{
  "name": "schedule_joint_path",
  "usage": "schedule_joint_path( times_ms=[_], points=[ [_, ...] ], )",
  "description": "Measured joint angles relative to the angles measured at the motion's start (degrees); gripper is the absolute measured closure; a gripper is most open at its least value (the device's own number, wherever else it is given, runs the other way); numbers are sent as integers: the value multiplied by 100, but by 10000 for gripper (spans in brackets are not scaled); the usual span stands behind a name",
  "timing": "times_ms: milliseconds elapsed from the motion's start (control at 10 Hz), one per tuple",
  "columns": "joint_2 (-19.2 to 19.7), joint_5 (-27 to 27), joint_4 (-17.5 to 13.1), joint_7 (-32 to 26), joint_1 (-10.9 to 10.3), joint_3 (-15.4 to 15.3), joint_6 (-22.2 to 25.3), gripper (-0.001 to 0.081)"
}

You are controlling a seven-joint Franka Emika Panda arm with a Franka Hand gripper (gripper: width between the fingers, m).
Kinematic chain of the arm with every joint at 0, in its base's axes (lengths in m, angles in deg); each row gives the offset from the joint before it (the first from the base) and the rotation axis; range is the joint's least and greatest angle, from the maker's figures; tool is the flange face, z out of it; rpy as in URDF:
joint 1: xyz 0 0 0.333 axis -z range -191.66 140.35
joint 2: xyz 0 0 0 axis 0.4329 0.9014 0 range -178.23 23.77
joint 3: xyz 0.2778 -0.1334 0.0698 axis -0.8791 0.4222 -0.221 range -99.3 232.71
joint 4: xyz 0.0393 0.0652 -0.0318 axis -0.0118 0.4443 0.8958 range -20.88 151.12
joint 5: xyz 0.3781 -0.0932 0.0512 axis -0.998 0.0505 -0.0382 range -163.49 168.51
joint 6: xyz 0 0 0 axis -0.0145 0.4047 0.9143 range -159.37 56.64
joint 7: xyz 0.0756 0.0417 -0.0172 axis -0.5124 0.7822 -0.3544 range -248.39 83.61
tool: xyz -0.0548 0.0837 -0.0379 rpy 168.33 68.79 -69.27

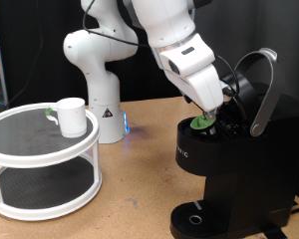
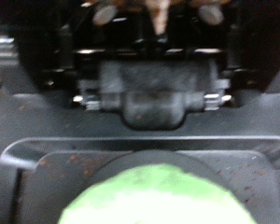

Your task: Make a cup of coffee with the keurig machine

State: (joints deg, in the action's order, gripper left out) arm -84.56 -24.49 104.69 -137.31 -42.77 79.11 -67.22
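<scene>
The gripper [image 1: 211, 112] is poised at the open brew chamber of the keurig machine [image 1: 234, 169], with a green-topped pod [image 1: 202, 122] just beneath its fingertips; whether the pod is clasped or already released cannot be told, since the fingers are hidden and the wrist view is blurred. The lid handle [image 1: 264, 90] is raised. The pod should probably be seated level and centred. The cup [image 1: 71, 116] stands well apart on the white tiered stand [image 1: 40, 149], at the exterior view's left.

The white cup [image 1: 70, 116] stands upright on the round rack's top tier, at the exterior view's left. The black keurig machine [image 1: 229, 169] stands at right, lid raised
</scene>
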Motion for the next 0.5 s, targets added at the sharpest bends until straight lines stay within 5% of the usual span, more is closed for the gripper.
schedule_joint_path(
  times_ms=[500],
  points=[
    [-98,36,264,1,-21,-97,-97,3]
  ],
)
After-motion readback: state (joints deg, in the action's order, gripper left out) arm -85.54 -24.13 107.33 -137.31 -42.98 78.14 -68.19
